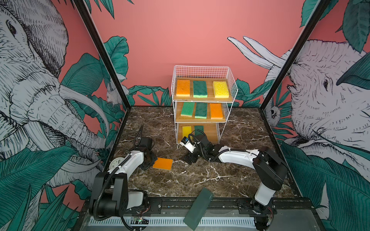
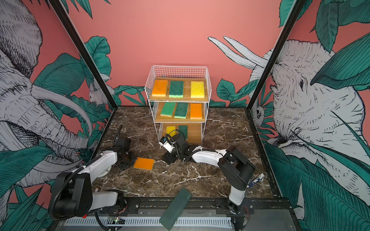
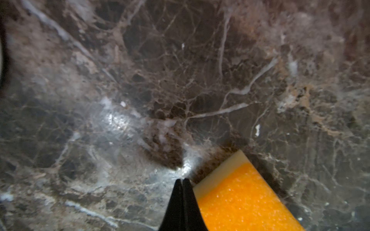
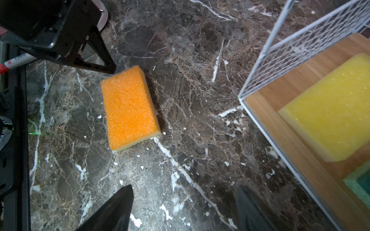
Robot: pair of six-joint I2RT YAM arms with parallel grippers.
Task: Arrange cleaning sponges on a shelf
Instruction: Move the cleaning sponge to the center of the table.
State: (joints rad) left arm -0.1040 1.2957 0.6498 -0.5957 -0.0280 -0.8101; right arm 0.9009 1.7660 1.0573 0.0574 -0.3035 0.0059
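On the left of the worktop (image 1: 200, 180), the left pincer (image 3: 181, 181) is fully closed, tips together, holding nothing. In its wrist view it sits just beside a corner of the orange sponge (image 1: 162, 163), not around it. That sponge lies flat on the marble, clear of the shelf (image 1: 202, 104) and the only one not yet on it.

To its right, the right pincer (image 4: 184, 202) hangs low over bare marble with its jaws spread wide and empty, between the orange sponge and the shelf's lowest board.

On the shelf, the top board carries orange, green and yellow sponges, the middle one two greens and an orange. The bottom board holds a yellow sponge (image 1: 186, 131) and a green sponge (image 1: 199, 130), with bare wood to their right.

The step in hand looks like picking up the last sponge for that free spot. To do it well, I would reopen the left pincer, centre it over the sponge's short width and come straight down so both tips straddle the foam. A shut pincer at the corner would likely only push it. Squeeze lightly, since foam gives. The right arm lies across the front of the bottom board, so it should clear away first.
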